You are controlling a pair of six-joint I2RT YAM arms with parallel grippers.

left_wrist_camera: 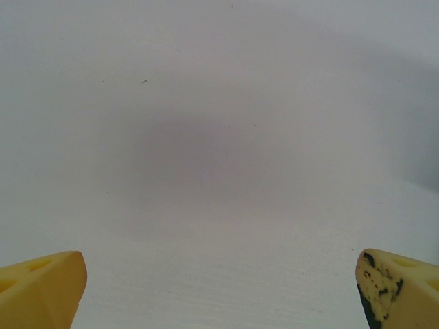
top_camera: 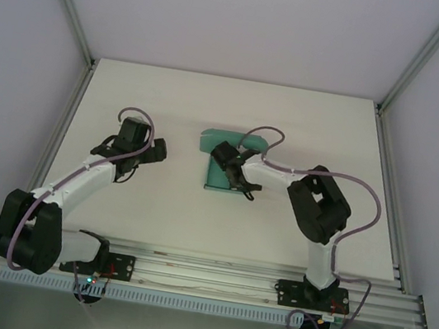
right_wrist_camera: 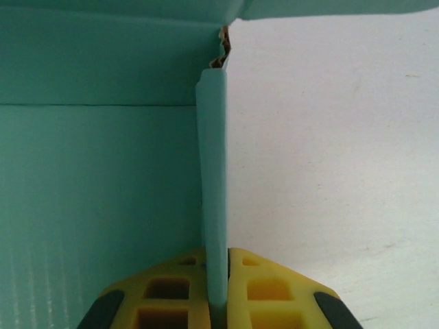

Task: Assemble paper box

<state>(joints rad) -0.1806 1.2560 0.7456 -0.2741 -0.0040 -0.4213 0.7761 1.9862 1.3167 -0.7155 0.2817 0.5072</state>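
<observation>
The long white tube left arm (top_camera: 75, 181) and the long white tube right arm (top_camera: 319, 264) both have fat black joints. A thin pale purple cable (top_camera: 138, 111) loops up behind each pincer. The yellow left gripper (left_wrist_camera: 219, 291) has wedge-shaped plastic fingers (left_wrist_camera: 41, 288), and one has black scuff marks. The yellow right gripper (right_wrist_camera: 218, 274) has blocky plastic fingers (right_wrist_camera: 171, 288) with square holes and black patches on their outer sides.

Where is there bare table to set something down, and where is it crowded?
Free: the table in front of the paper box; the far strip behind it; the patch under the open left hand. Crowded: around the box, where the right hand is shut on its upright flap.
</observation>
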